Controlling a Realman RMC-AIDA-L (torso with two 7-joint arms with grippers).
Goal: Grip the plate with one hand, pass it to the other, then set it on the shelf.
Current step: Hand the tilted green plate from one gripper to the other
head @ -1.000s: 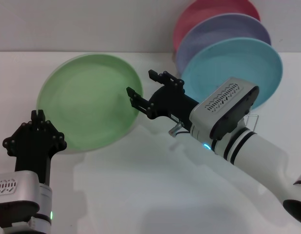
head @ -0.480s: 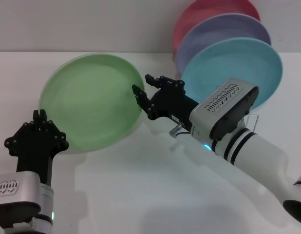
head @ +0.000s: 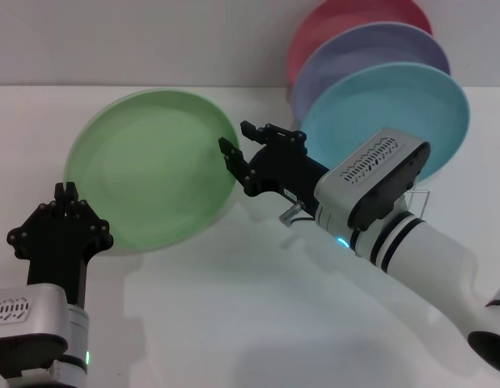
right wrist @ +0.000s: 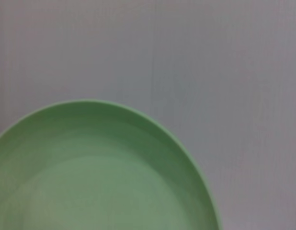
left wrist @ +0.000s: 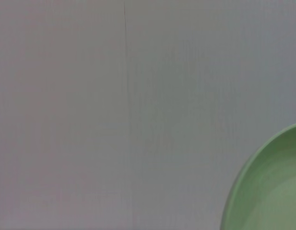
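A white surface [head: 234,323] carries a wire rack [head: 420,198] at the far right, holding turquoise [head: 387,113], lavender [head: 371,48] and pink plates [head: 339,16].

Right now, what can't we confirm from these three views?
- Left claw grip: in the head view its fingertips sit at the green plate edge, contact unclear; left wrist view shows only the rim.
- Right claw: open at the plate's right rim; whether it touches is hidden. Its wrist view shows plate only.
- Shelf: only a bit of wire shows behind the right arm.
- Pink plate: cut by the top edge and covered by the lavender plate.
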